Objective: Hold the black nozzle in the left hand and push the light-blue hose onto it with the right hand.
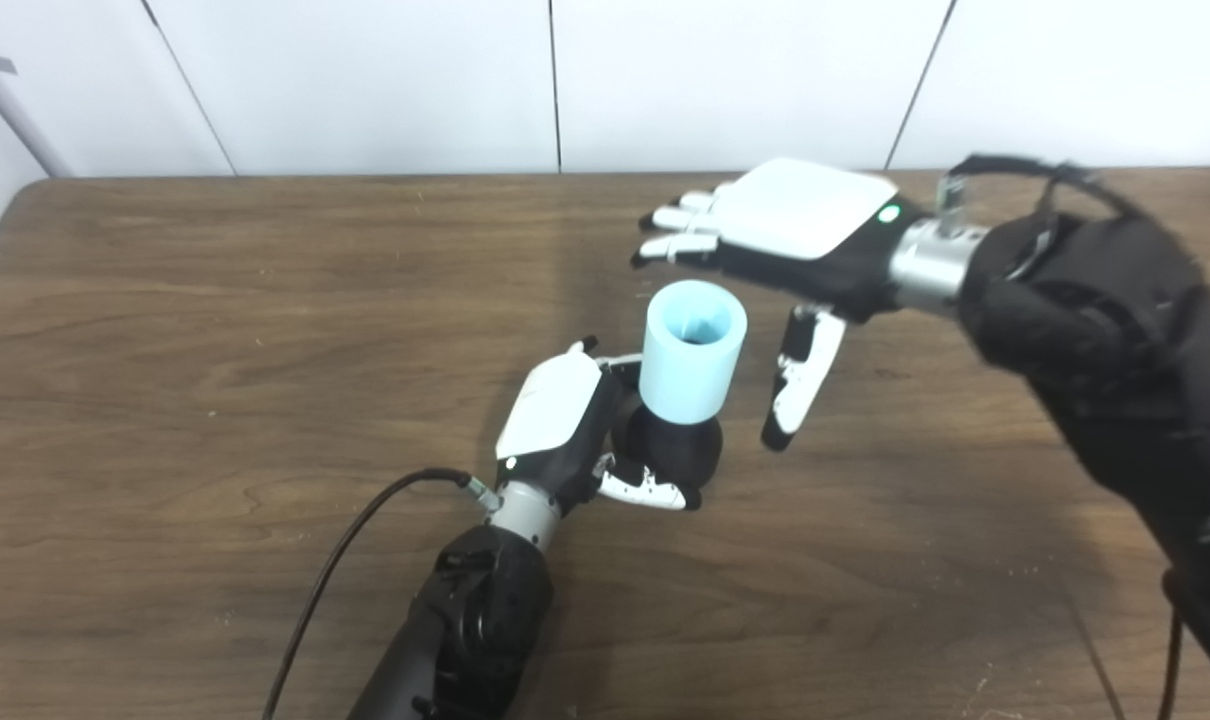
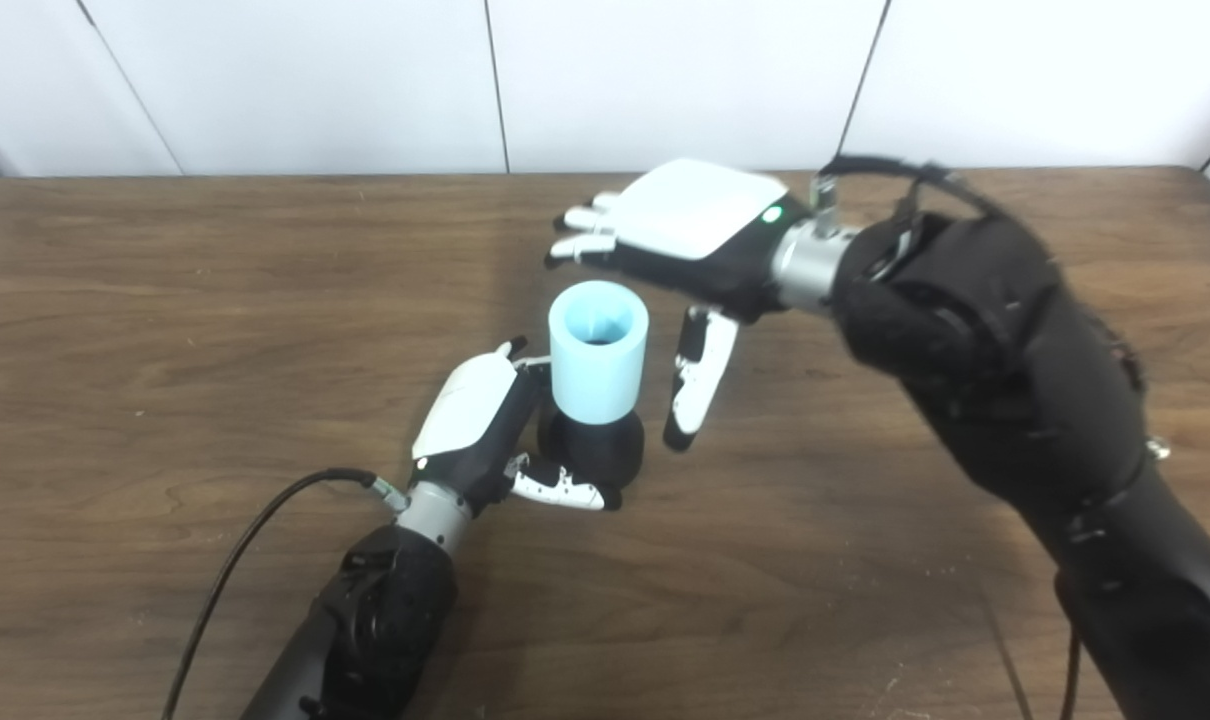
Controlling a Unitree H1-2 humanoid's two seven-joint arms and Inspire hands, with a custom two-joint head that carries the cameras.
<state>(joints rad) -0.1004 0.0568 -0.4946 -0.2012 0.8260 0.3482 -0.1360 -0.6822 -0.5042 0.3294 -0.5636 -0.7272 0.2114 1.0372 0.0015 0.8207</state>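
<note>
Left eye view, light-blue hose [image 1: 692, 352] upright on black nozzle [image 1: 670, 448], left hand [image 1: 575, 425] gripping nozzle, right hand [image 1: 785, 235] spread

Dark brown wooden table [image 1: 215, 330] with visible grain, filling most of both views, far edge running straight across near the top. Behind it a white wall [image 1: 365, 80] of flat panels, split by thin dark vertical seams. Pale grey bar [image 1: 10, 105] slanting down at the far left corner, just beyond the table edge. Small light specks scattered over the near part of the tabletop.
</note>
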